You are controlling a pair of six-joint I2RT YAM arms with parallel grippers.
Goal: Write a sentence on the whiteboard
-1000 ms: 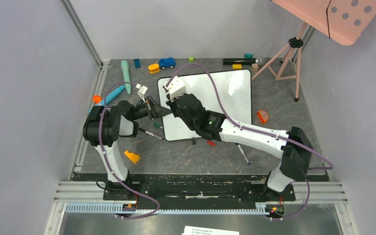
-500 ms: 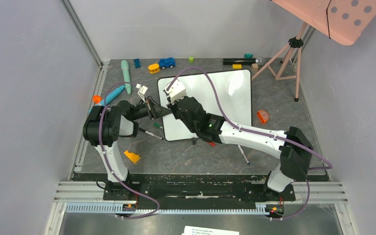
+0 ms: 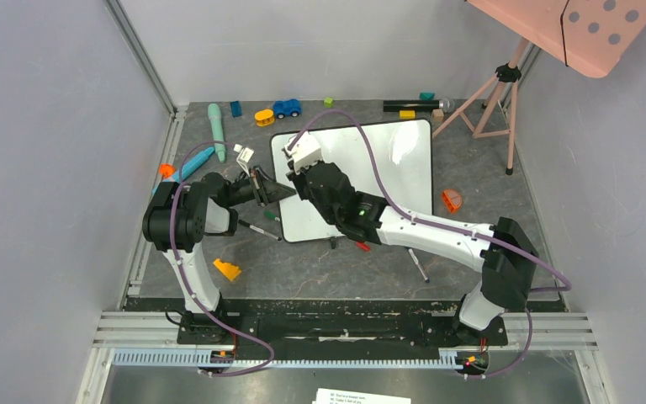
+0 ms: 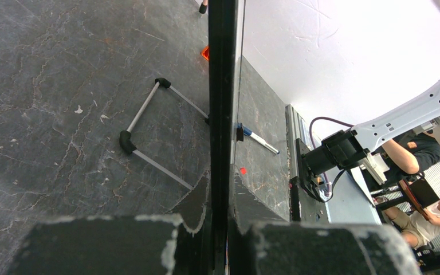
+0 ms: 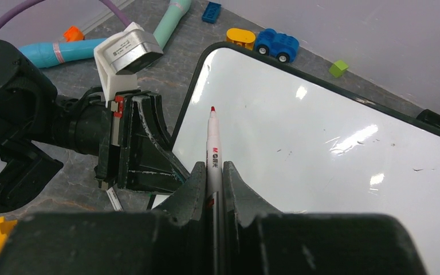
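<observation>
The whiteboard [image 3: 370, 168] is raised above the dark table, its glossy white face [image 5: 321, 143] blank; no sentence shows on it. My left gripper [image 3: 279, 192] is shut on the board's left rim, seen edge-on as a black strip [image 4: 222, 86] between its fingers [image 4: 223, 229]. My right gripper [image 5: 213, 172] is shut on a white marker [image 5: 212, 146] with a red tip [image 5: 212, 109]. The tip points over the board's upper-left part, close to the left gripper [image 5: 140, 143]. In the top view the right gripper [image 3: 296, 171] hangs above that same corner.
Toys lie along the back: a blue car [image 3: 287, 108], a yellow block [image 3: 264, 117], a teal tube [image 3: 216, 126]. A pink tripod [image 3: 492, 101] stands at the back right. An orange piece [image 3: 451, 199], a yellow wedge [image 3: 227, 269] and loose pens [image 3: 261, 230] surround the board.
The right wrist has shifted slightly over the board's upper-left part. The left arm has stayed still on the rim.
</observation>
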